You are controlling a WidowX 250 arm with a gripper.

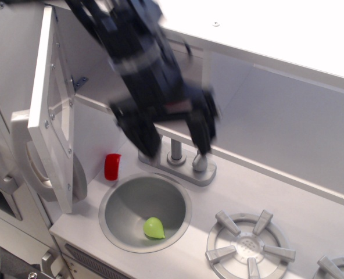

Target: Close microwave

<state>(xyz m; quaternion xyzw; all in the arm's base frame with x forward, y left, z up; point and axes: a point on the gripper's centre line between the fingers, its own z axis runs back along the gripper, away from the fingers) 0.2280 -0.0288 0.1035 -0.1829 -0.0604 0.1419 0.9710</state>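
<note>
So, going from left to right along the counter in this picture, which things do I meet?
Open microwave door → red cylinder → sink bowl holding the green piece → faucet → burner.

Microwave door (53,110): white. Gripper (171,135): black. Sink (125,203): grey. Fruit (154,228): light green. Cylinder (112,167): red. Burner (250,247): grey.

One camera looks down from high in front, fairly near, at the toy sink (117,200) and open microwave (58,125)
</note>
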